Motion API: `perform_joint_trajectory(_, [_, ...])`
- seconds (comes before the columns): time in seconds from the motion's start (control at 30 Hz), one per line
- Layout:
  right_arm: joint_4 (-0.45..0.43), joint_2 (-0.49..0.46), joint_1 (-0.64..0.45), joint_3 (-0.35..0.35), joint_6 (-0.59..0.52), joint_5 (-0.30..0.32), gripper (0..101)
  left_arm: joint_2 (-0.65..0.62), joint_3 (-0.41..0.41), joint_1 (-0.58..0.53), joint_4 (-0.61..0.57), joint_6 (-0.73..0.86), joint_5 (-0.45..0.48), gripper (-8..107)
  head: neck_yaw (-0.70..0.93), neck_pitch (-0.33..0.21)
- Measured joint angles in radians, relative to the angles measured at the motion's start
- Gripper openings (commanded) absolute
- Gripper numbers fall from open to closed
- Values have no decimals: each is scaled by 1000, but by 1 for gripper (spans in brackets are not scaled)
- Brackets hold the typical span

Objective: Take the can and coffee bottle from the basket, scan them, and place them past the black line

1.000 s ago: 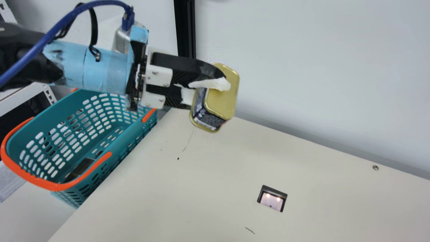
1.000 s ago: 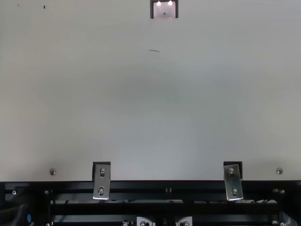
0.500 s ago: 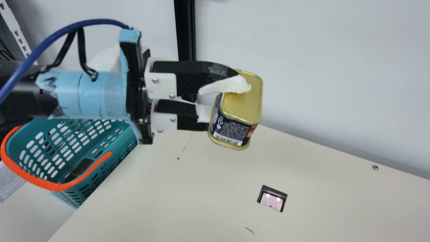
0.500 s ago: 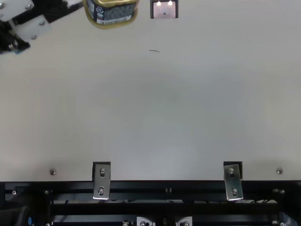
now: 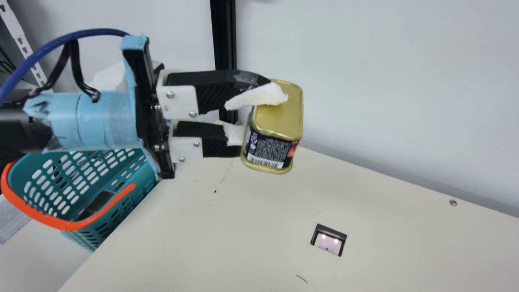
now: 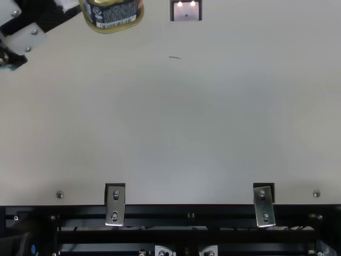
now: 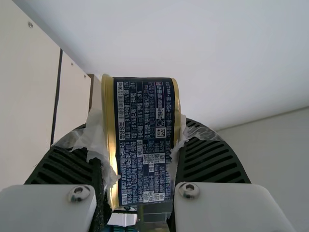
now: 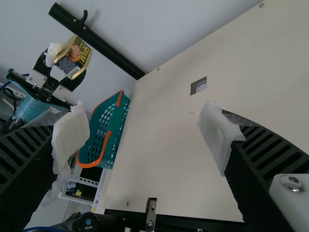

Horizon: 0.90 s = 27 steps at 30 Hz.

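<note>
My left gripper [image 5: 256,117] is shut on the gold-and-dark can [image 5: 279,115], held in the air over the table's back left part. The can's barcode side faces the neck camera; in the top view the can [image 6: 114,15] shows at the upper edge. Seen from the left wrist, the gripper [image 7: 143,140] pinches the can [image 7: 145,106] between both padded fingers. A dark object [image 5: 96,202] lies inside the teal basket [image 5: 94,228]; I cannot tell whether it is the coffee bottle. My right gripper [image 8: 145,137] stands open with nothing between its fingers.
The scanner window [image 5: 329,240] is set into the cream table [image 5: 227,243], in front and to the right of the can. A black line [image 7: 57,96] crosses the table in the left wrist view. A black post [image 5: 224,36] stands by the wall behind the can.
The left gripper carried the can rightward and lower, turning its barcode side into view, then drifted slightly back left and up. The basket stayed put.
</note>
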Motion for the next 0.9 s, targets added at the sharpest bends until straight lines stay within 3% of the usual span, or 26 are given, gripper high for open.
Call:
perform_joint_trajectory(0.37, [0,0,0,0,0,0,101,-97,89,-52,-70,-59,3,10,0,5])
perform_joint_trajectory(0.67, [0,0,0,0,0,0,101,-260,88,-19,-71,-262,3,10,0,5])
perform_joint_trajectory(0.9, [0,0,0,0,0,0,101,-272,85,-19,-72,-302,0,10,0,0])
